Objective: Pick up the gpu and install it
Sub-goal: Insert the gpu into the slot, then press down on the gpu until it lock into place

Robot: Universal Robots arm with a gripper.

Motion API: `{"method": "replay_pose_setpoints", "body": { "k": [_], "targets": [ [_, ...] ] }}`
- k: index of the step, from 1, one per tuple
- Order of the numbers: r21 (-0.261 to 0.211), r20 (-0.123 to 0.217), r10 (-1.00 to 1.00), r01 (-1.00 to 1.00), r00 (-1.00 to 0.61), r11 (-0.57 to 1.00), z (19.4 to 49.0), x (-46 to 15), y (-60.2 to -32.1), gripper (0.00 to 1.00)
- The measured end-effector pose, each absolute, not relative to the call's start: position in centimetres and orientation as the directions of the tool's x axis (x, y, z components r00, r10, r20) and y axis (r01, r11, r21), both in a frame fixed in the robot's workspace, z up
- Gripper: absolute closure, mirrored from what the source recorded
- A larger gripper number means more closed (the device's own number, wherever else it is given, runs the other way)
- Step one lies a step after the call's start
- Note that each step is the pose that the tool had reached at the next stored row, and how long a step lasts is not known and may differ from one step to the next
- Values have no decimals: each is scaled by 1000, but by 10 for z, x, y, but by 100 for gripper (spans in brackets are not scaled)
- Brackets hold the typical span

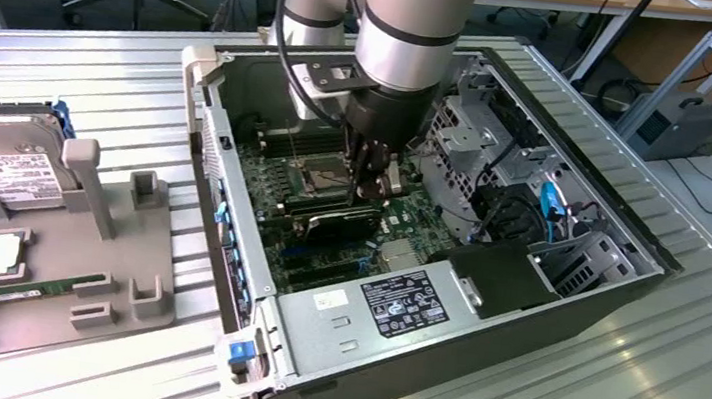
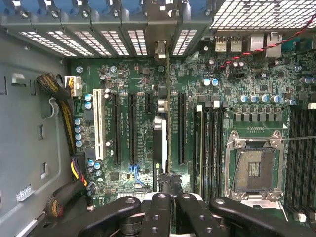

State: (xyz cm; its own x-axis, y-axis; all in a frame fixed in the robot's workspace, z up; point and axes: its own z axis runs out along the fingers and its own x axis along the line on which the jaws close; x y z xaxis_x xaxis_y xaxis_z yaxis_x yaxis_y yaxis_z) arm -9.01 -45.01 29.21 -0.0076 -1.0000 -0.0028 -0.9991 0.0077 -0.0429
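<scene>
The gpu (image 2: 159, 143) stands on edge in a motherboard slot inside the open computer case (image 1: 227, 205). It is a thin black card whose silver bracket end meets the case's rear slots. In the exterior view the gpu (image 1: 330, 221) shows as a dark bar on the green board. My gripper (image 2: 168, 196) is shut, with its black fingers pressed together right over the card's inner end. In the exterior view the gripper (image 1: 368, 193) reaches straight down into the case. Whether the fingertips touch the card's top edge I cannot tell.
An open CPU socket (image 2: 254, 170) and memory slots lie beside the card. The power supply (image 1: 371, 307) fills the case's near end, the drive cage (image 1: 470, 142) its far side. On the exterior view's left, a grey holder (image 1: 54, 266) carries a hard drive (image 1: 5, 160) and a green RAM stick (image 1: 31, 285).
</scene>
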Motion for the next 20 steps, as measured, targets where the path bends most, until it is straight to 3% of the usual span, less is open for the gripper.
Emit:
{"method": "replay_pose_setpoints", "body": {
  "k": [9,12,20],
  "targets": [
    [-42,-3,-1000,-999,-8,8,292,-90,-450,89],
    [-7,-3,-1000,-1000,-8,8,291,-90,-450,89],
    [-5,-3,-1000,-1000,-8,8,288,-98,-450,89]
  ]
}}
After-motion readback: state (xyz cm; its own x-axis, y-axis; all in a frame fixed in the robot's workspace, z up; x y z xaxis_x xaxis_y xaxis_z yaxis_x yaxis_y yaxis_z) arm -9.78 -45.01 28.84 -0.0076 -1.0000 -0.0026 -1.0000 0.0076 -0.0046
